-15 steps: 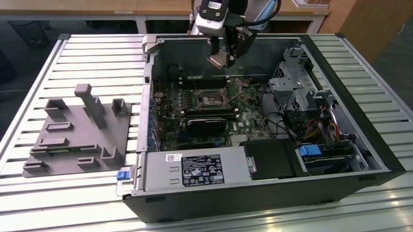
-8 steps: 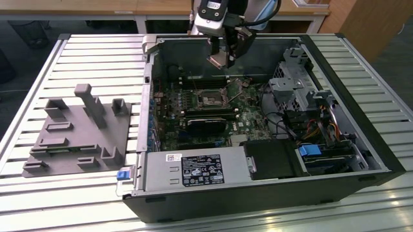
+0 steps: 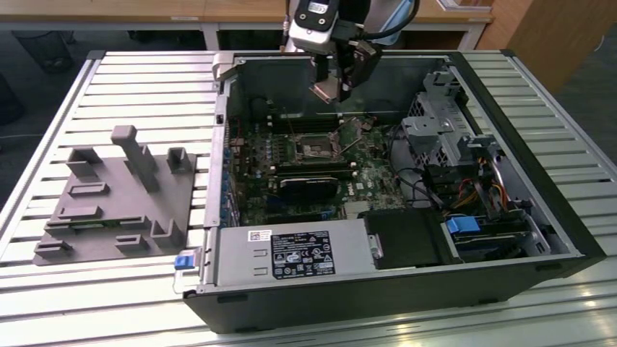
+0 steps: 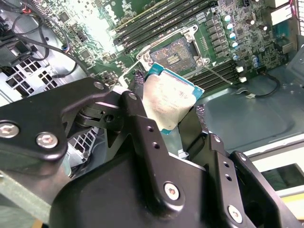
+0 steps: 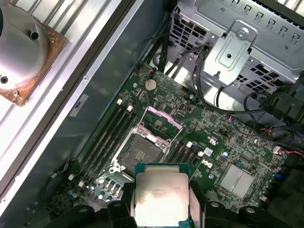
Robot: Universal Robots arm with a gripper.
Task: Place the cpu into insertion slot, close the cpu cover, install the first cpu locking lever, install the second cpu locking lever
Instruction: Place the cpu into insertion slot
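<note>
Exterior view: our jaws are clamped on the cpu (image 3: 326,92), which hangs inside the open computer case (image 3: 386,307), above the insertion slot (image 3: 316,150). Second wrist view: the cpu (image 4: 168,102) is held by its edges. If it meets the insertion slot (image 4: 173,54) out of square, we judge it could seat askew. First wrist view: the cpu cover (image 5: 164,118) stands raised, and a drifting descent could clip it

Your gripper (image 3: 334,88), clamped on the cpu (image 5: 161,199), hangs over the open case (image 3: 386,307), clear air down to the insertion slot (image 3: 316,150), cpu cover (image 3: 352,129) standing raised beside it, drive cage (image 3: 438,123) crowding the exterior view's right, black card (image 3: 311,186) near the slot.
</note>
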